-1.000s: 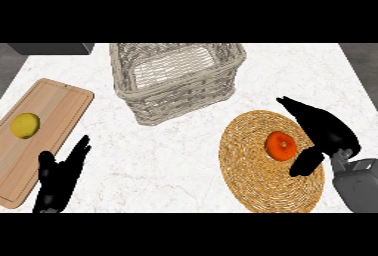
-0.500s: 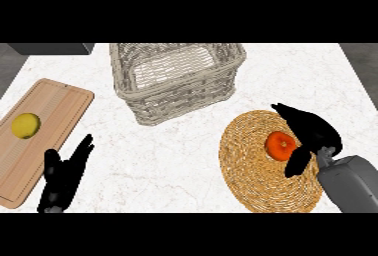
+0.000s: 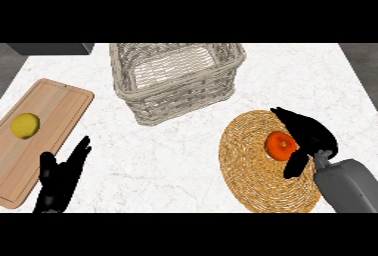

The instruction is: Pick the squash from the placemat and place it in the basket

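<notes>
An orange round squash (image 3: pixel 280 145) lies on the round woven placemat (image 3: pixel 255 170) at the right of the counter. My right hand (image 3: pixel 313 136) arches over the squash's right side, fingers bent above it and thumb below it; I see no contact with the squash. The grey wicker basket (image 3: pixel 177 80) stands at the back centre, tilted slightly, with nothing visible inside. My left hand (image 3: pixel 60 177) rests open at the lower left, fingers up, at the edge of the cutting board.
A wooden cutting board (image 3: pixel 38 135) lies along the left side with a yellow lemon (image 3: pixel 24 125) on it. White marble counter (image 3: pixel 170 160) stretches between the board, basket and placemat.
My right hand has slid left and nearer, closing around the squash, and its grey forearm has come further into view. The squash and left hand have barely moved.
</notes>
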Robot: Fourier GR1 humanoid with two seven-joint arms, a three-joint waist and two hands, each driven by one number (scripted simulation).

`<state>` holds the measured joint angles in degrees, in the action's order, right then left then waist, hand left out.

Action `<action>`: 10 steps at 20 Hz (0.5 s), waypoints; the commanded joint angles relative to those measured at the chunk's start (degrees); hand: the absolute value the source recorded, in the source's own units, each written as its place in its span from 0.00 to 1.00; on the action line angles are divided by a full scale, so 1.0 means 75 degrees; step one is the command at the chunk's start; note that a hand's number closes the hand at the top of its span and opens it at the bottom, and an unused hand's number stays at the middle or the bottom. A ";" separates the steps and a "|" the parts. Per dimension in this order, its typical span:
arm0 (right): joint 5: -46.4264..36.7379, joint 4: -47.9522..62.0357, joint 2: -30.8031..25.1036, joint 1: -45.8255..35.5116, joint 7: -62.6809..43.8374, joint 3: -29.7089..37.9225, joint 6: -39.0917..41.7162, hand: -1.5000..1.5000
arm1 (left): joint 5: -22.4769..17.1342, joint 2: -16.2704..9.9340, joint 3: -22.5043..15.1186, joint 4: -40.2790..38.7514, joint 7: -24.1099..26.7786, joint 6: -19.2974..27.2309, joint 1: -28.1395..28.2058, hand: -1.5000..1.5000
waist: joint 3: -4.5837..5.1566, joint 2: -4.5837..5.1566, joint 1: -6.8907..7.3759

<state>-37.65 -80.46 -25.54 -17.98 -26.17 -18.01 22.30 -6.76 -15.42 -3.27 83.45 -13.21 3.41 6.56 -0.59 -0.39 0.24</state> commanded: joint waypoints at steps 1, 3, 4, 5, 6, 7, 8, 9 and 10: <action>-0.0350 0.0351 0.0106 0.0246 0.0489 0.0038 -0.0427 0.00 | -0.0133 -0.0027 0.0004 0.0114 -0.0786 -0.0148 0.0208 0.50 | 0.0075 0.0053 0.0004; -0.0318 0.0142 0.0086 0.0335 0.0552 0.0140 -0.0208 0.00 | -0.0052 0.0231 0.0169 -0.0583 -0.0468 0.0000 -0.0262 0.50 | 0.0079 0.0053 -0.0041; -0.0435 -0.0180 0.0320 0.0297 -0.0028 0.0019 -0.0033 0.00 | 0.0017 0.0280 0.0014 -0.0529 -0.0256 -0.0139 0.0004 0.50 | 0.0081 0.0047 -0.0035; -0.0446 0.0204 0.0290 0.0203 0.0251 0.0090 -0.0139 0.00 | -0.0017 0.0218 0.0200 -0.1162 0.0286 -0.0320 -0.0056 0.50 | 0.0083 0.0059 -0.0031; -0.0547 0.0574 -0.0007 0.0566 0.1011 0.0143 -0.0506 1.00 | -0.0027 0.0127 0.0047 -0.0124 -0.0375 -0.0239 0.0321 0.50 | 0.0075 0.0053 0.0004; -0.0749 0.0909 0.0218 -0.0019 0.0887 -0.0046 -0.0415 1.00 | 0.0007 0.0166 0.0138 -0.0892 0.0265 -0.0393 0.0212 0.50 | 0.0080 0.0072 0.0033; -0.0948 0.0641 0.0368 -0.0132 0.0727 -0.0240 -0.0486 1.00 | 0.0239 0.0429 -0.0225 -0.0120 -0.0194 0.0003 0.0488 0.50 | 0.0076 0.0056 0.0058; -0.1302 0.0702 0.0369 0.0160 0.1025 -0.0528 -0.0867 1.00 | -0.0005 -0.0050 0.0217 -0.0415 -0.0084 -0.0423 0.0189 0.50 | 0.0077 0.0061 0.0026; -0.1347 0.0850 0.0289 -0.0149 0.1089 -0.0440 -0.0733 1.00 | 0.0016 0.0150 0.0173 -0.0488 -0.0441 -0.0223 -0.0184 0.50 | 0.0077 0.0066 0.0013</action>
<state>-44.09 -76.29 -23.78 -17.58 -20.62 -19.36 18.52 -6.33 -14.86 -2.17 82.87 -13.20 1.91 6.13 -0.55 -0.44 0.30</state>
